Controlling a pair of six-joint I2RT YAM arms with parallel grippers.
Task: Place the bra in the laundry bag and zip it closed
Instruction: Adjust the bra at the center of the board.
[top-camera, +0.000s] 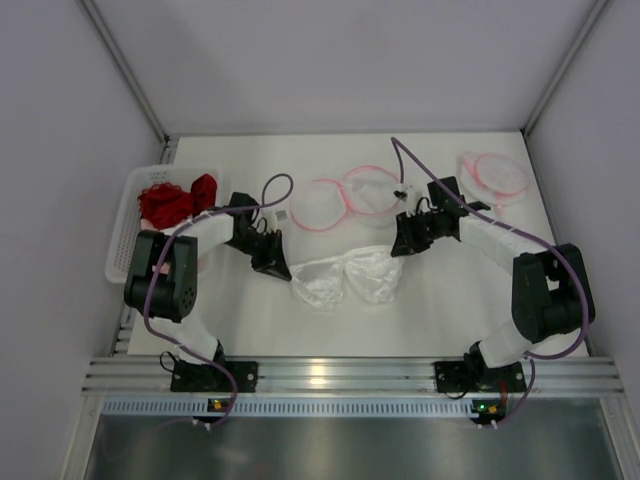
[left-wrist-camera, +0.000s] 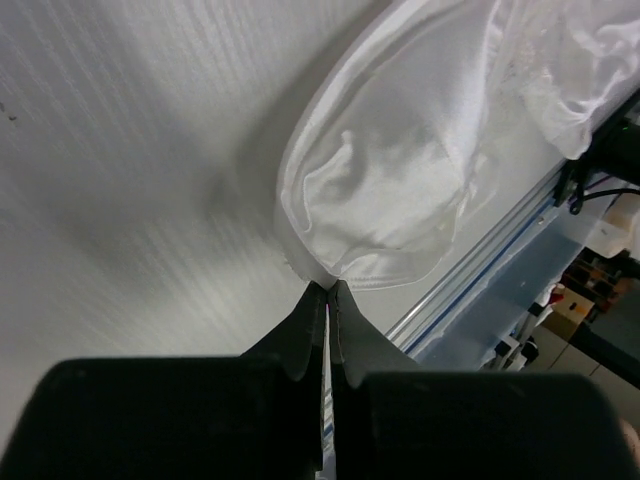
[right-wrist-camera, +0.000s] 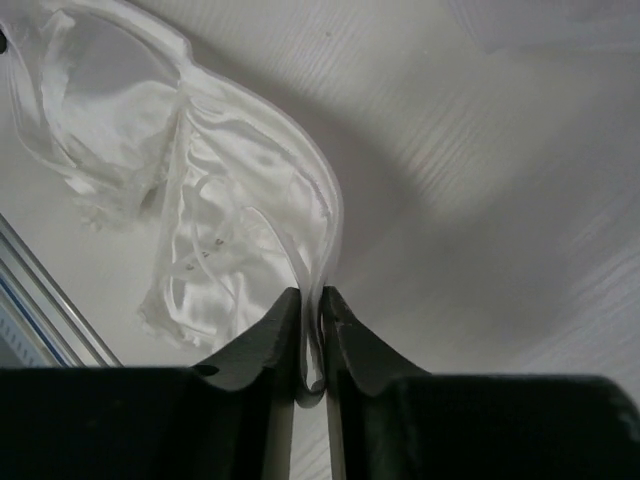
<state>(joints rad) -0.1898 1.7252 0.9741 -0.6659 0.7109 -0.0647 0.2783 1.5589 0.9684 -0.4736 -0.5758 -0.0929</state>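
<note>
Broadly, the white bench (top-camera: 450, 310) carries everything. Out past the left fingers (top-camera: 272, 262), at the bench's edge, stands a white slatted basket (top-camera: 122, 225) holding a red garment (top-camera: 175, 200). Beyond both pairs of fingers, on the side away from the arm bases, lies a pink-rimmed mesh laundry bag (top-camera: 340, 200). A second laundry bag (top-camera: 492, 175) lies farther out beyond the right fingers (top-camera: 405, 243). Between the two pairs of fingers spans the white bra (top-camera: 345, 278), nearer the arm bases than the laundry bag and outside it. The left fingers are clenched on the edge of one cup. The right fingers pinch the fabric edge at the opposite end.
</note>
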